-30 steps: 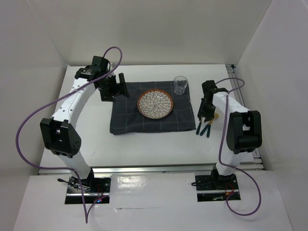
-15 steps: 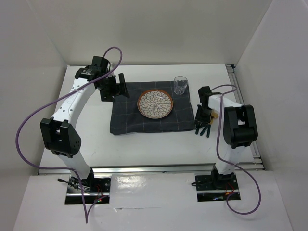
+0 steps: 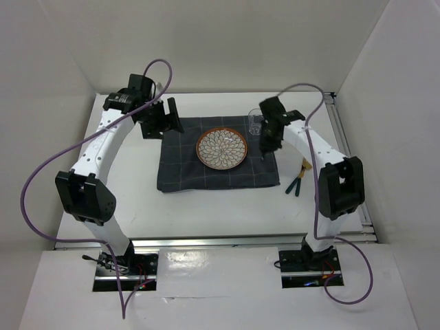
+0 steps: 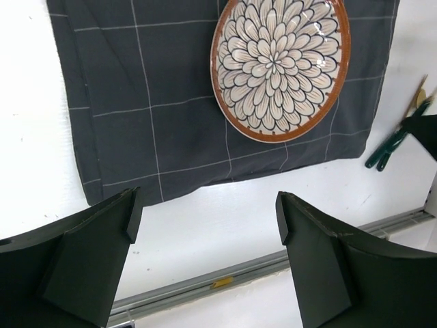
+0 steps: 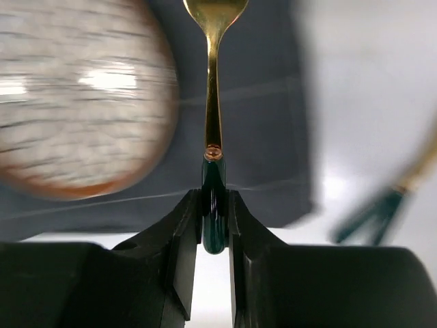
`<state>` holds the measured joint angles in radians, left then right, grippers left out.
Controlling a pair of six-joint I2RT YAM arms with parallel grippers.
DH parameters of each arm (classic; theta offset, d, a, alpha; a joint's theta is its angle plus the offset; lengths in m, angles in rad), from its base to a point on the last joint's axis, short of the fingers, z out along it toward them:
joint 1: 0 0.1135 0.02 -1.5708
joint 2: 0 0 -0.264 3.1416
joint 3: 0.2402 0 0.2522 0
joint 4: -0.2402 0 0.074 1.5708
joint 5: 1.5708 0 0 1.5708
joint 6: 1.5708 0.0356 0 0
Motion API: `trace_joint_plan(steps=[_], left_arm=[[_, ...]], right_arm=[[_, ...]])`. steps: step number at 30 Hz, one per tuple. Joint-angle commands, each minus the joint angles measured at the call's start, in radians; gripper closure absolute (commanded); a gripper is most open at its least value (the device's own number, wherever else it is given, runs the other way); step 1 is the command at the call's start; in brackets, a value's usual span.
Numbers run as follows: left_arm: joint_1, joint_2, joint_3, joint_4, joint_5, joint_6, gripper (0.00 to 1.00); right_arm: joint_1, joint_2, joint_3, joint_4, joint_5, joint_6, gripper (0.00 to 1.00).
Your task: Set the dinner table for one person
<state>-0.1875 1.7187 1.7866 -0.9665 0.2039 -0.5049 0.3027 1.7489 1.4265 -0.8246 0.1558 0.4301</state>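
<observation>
Our right gripper (image 5: 214,201) is clamped on the dark green handle of a gold fork (image 5: 214,116). It hangs over the checked cloth (image 3: 180,172), just right of the plate (image 3: 222,148). The left gripper (image 4: 208,225) is spread wide with nothing in it, hovering left of the plate and a little beyond it. The bench (image 3: 206,206) lies under everything, its bare white top showing on all sides of the plate's cloth.

We judge the step in hand to be laying the fork down left of the plate. To do it well, we should line the fork up alongside the plate, over the cloth on its left. We lower it until it rests flat and only then ease the fingers apart, so it does not drop or roll against the rim. The glass (image 3: 255,122) stands near, beyond the plate's right side, so we keep the wrist low and clear of it. Two more green-handled pieces (image 3: 295,184) lie well right of the plate, so we should leave room for them.
</observation>
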Motion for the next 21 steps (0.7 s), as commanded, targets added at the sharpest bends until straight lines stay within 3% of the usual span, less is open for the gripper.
trace_joint_plan(steps=[1, 4, 10, 18, 21], left_arm=[[0.019, -0.065, 0.030, -0.005, -0.058, -0.038, 0.03], [0.042, -0.111, 0.030, -0.029, -0.125, -0.089, 0.03], [0.122, -0.217, -0.001, -0.041, -0.213, -0.182, 0.03], [0.183, -0.304, -0.056, -0.020, -0.202, -0.179, 0.03], [0.203, -0.304, -0.067, -0.020, -0.179, -0.170, 0.03]], right_arm=[[0.140, 0.004, 0.179, -0.031, -0.071, 0.050, 1.00], [0.266, 0.125, 0.329, 0.036, -0.172, 0.087, 1.00], [0.427, 0.459, 0.679, 0.085, -0.214, 0.147, 1.00], [0.440, 0.757, 0.939, 0.130, -0.268, 0.179, 1.00], [0.440, 0.799, 0.936, 0.159, -0.303, 0.190, 0.86]])
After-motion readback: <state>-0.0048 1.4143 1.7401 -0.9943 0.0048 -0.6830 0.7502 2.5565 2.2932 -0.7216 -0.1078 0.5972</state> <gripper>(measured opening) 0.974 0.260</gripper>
